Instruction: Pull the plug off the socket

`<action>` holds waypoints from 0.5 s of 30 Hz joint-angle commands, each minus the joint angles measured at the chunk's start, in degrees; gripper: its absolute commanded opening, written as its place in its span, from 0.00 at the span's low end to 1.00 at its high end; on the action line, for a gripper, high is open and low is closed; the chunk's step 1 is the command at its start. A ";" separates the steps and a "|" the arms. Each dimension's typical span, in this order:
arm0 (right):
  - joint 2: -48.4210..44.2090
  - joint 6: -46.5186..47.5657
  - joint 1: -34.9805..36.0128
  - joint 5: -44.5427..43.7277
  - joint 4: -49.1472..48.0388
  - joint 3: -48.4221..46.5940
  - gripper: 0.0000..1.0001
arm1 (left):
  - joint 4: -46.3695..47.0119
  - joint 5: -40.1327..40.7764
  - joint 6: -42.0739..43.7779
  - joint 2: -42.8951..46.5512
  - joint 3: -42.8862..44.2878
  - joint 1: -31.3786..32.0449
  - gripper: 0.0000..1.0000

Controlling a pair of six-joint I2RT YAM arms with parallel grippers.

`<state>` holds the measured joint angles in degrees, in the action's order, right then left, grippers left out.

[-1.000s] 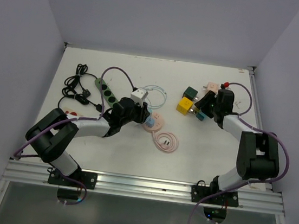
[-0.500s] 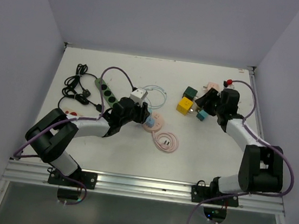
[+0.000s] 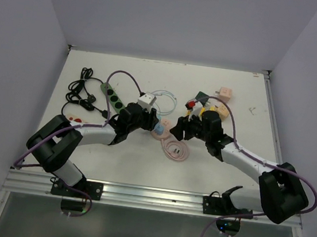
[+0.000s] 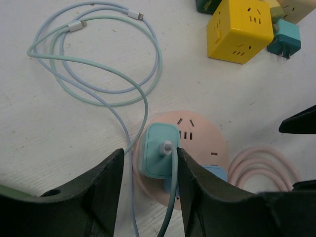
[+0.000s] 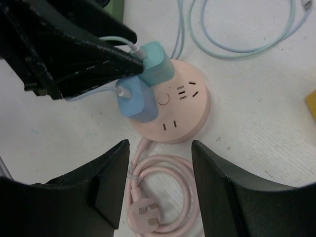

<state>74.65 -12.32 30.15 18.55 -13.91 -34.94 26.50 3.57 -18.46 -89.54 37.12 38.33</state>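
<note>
Teal plug (image 4: 157, 148), squarish, seated in pink socket (image 4: 203, 134)

Teal plug (image 4: 157, 154), blue plug (image 5: 137, 101), pink socket (image 5: 185, 116), yellow cube (image 4: 240, 28), green power strip (image 3: 115, 97).

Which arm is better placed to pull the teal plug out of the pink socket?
Left. The left tool straddles the teal plug in the pink socket; the right tool hovers open nearby, gripping nothing.

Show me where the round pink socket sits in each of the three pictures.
Top external: pink socket, centre of the picture.
Left wrist: pink socket, lower centre.
Right wrist: pink socket, centre.
Shared landmark: coiled pink cord lying beside it.
</note>
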 commanded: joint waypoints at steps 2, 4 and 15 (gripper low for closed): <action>1.28 10.89 6.04 -5.43 -6.82 0.49 0.60 | -9.80 1.17 1.58 -1.34 -2.41 -0.36 0.50; 3.56 11.88 8.16 -7.55 -9.89 0.75 0.63 | -9.63 1.00 1.58 -1.34 -2.49 -0.27 0.50; 14.73 17.85 15.37 -19.86 -16.50 -3.47 0.65 | -9.89 0.73 1.67 -1.25 -2.50 -0.27 0.50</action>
<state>88.36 3.22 45.43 3.68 -24.18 -35.48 26.48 3.51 -18.46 -89.54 37.12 38.30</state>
